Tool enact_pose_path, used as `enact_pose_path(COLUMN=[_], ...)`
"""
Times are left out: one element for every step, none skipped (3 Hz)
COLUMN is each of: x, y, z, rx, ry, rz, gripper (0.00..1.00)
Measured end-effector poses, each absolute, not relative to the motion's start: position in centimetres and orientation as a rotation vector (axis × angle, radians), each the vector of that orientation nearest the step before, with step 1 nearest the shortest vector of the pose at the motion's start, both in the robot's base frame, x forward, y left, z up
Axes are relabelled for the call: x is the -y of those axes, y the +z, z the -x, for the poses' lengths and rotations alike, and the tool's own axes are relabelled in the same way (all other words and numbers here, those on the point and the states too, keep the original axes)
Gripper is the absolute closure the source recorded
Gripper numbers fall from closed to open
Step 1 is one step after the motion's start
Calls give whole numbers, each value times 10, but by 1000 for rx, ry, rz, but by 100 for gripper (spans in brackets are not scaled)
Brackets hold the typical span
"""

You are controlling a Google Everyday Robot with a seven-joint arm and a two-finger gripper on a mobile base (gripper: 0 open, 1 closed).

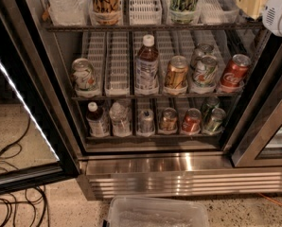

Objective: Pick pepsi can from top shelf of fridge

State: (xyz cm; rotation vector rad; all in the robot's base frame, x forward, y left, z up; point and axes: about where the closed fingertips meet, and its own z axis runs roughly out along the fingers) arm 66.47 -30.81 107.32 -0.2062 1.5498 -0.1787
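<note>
The fridge stands open in front of me, its black-framed glass door swung out to the left with a lit strip along its edge. The top shelf runs along the upper edge of the view. It holds a clear bottle, a tall gold-and-black can, white slotted lane trays and a tall green-and-black can. The blue pepsi can shows only in part, behind my gripper. My gripper is a cream-coloured piece on the white arm at the top right, level with the top shelf's right end.
The middle rack holds green-and-white cans, a brown bottle, a gold can and a red Coca-Cola can. The bottom rack holds small bottles and cans. A clear plastic bin and black cables lie on the floor.
</note>
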Motion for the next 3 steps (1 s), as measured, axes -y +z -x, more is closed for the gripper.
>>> enact_pose_path(x=[307, 308, 306], y=[1074, 1077, 1079], z=[-667, -671, -672], rx=[-1546, -1536, -1529], ry=[-182, -190, -187], rz=[200, 191, 182], gripper=[31, 31, 50])
